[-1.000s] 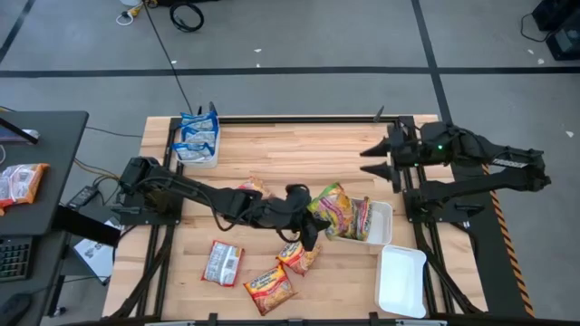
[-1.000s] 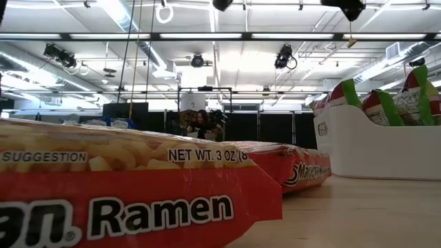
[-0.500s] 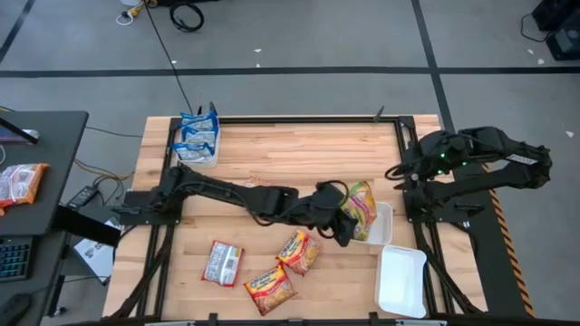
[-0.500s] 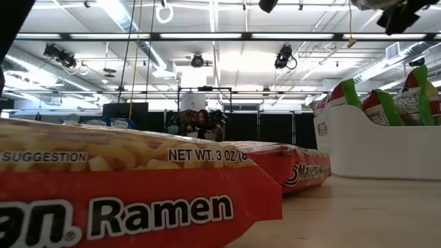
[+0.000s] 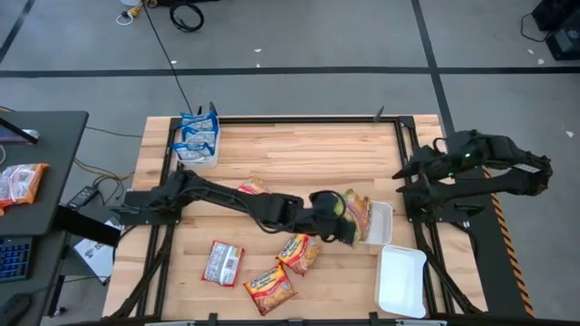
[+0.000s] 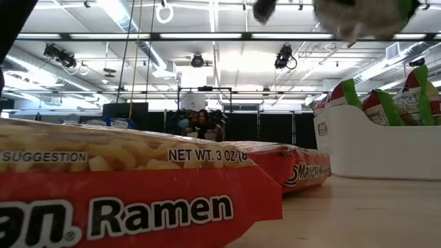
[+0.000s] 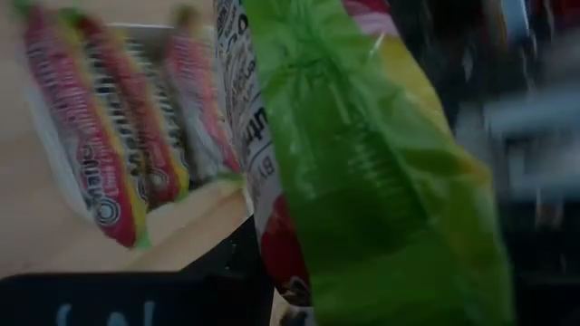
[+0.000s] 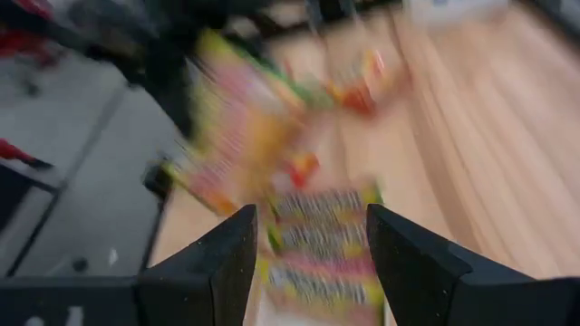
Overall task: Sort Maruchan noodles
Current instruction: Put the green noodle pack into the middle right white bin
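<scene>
My left gripper reaches across the table's middle, shut on a green-yellow noodle packet, right beside the white tray. Several green-pink packets stand on edge in that tray. The low view shows the gripper and its packet as a blur high above the tray. Three red-orange packets lie flat near the table's near edge, and another lies behind the arm. Blue packets fill a tray at the far left corner. My right gripper waits, open, at the table's right edge. My left gripper holds the green-yellow packet by one end, which reaches back between the fingers. The packet itself covers the place of contact in the wrist view. It is lifted clear of the table and stands out ahead of the fingers, edge-on to the tray.
An empty white tray sits at the near right corner. One red ramen packet lies right in front of the low camera. Bare wood shows across the far half of the table. People stand far back in the room.
My left gripper has carried the green-yellow packet toward the table's right, from the table's middle up to the white tray, and the packet now shows narrower, turned more edge-on. My right arm has drawn back toward the right edge, away from the tray.
</scene>
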